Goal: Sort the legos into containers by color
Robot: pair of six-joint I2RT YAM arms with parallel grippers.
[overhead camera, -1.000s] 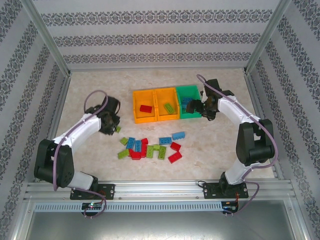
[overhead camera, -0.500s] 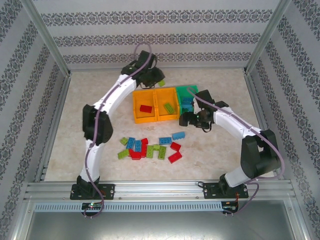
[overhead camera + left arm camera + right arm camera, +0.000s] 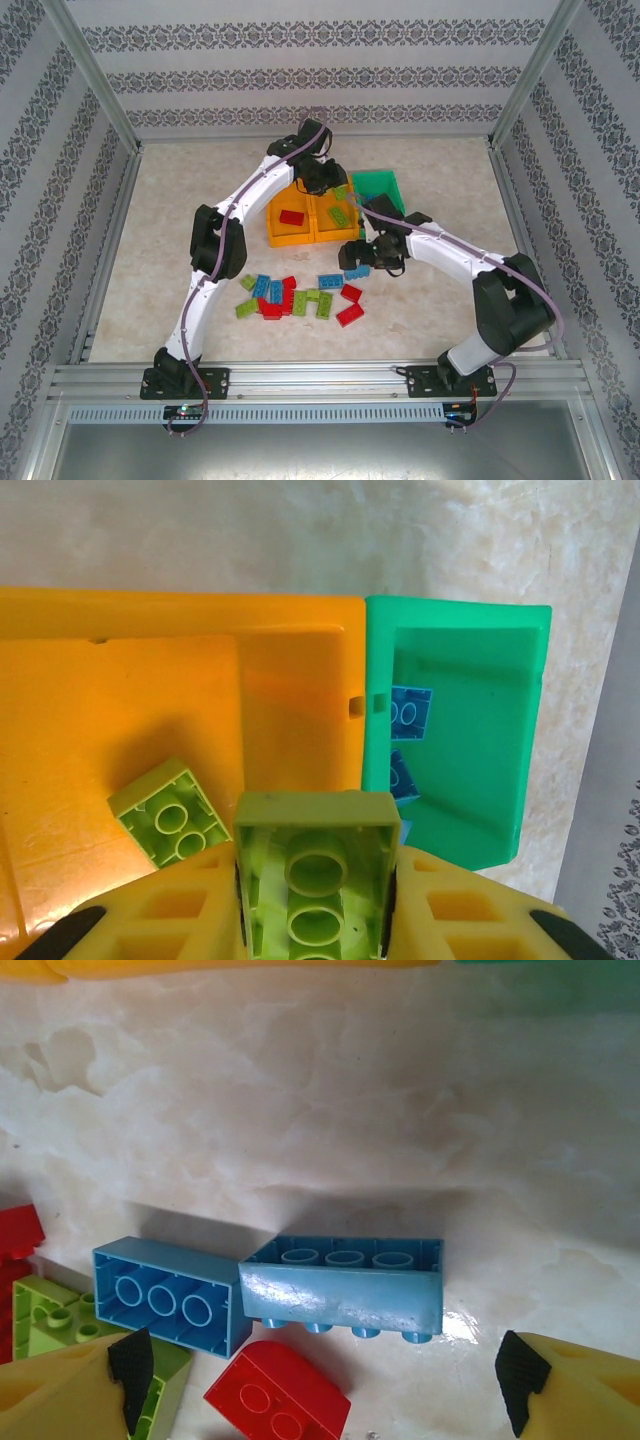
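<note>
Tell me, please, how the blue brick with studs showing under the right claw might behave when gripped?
The blue brick looks like rigid, hollow plastic, so probably stiff and light. Its glossy side may slip. Seemingly resting on its side, it might rock or tip if the open right claw nudges it.

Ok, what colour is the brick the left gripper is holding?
Light green brick, clearest in the left wrist view.

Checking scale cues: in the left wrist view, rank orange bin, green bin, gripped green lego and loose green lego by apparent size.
Orange bin, green bin, gripped green lego, loose green lego; the legos' gap may be camera nearness.
</note>
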